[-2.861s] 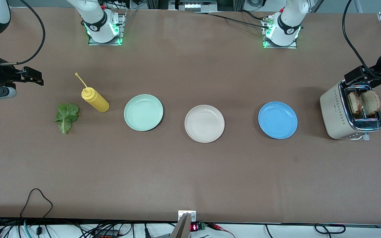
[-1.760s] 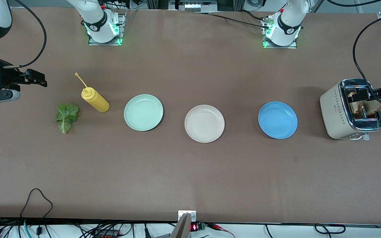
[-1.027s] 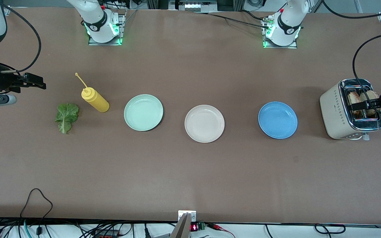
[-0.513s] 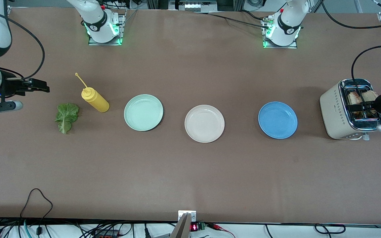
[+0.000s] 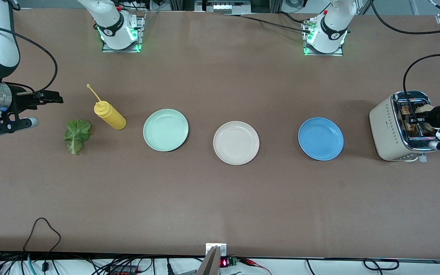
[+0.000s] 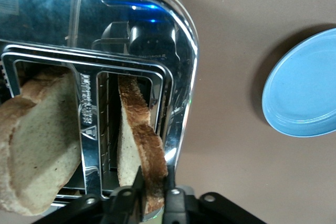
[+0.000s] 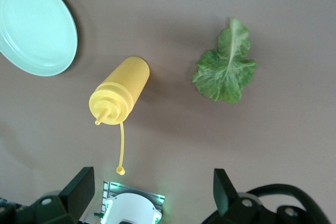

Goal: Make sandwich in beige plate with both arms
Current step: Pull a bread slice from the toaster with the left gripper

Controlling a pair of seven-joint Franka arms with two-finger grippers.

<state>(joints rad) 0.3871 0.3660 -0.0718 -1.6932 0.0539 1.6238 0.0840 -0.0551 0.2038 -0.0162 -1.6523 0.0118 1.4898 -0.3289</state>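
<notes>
Two tan bread slices stand in the toaster point(image 5: 386, 126) at the left arm's end of the table. My left gripper point(image 6: 152, 195) is down at the toaster's top, its fingers pressed on both sides of the crust of one slice point(image 6: 139, 129). The other slice point(image 6: 39, 135) stands in the neighbouring slot. In the front view the left gripper point(image 5: 414, 124) covers part of the slots. The green lettuce leaf point(image 5: 76, 135) lies flat at the right arm's end. My right gripper point(image 5: 54, 100) hovers open and empty over the table beside it; its wrist view shows the leaf point(image 7: 226, 69). The beige plate point(image 5: 236, 143) sits empty mid-table.
A yellow squeeze bottle point(image 5: 111, 114) stands beside the lettuce, also in the right wrist view point(image 7: 121, 90). A pale mint plate point(image 5: 165, 130) and a blue plate point(image 5: 320, 138) flank the beige plate. The blue plate point(image 6: 304, 87) lies next to the toaster.
My left gripper came down from beside the toaster onto its slots and closed around one slice. My right gripper shifted a little toward the bottle and lettuce.
</notes>
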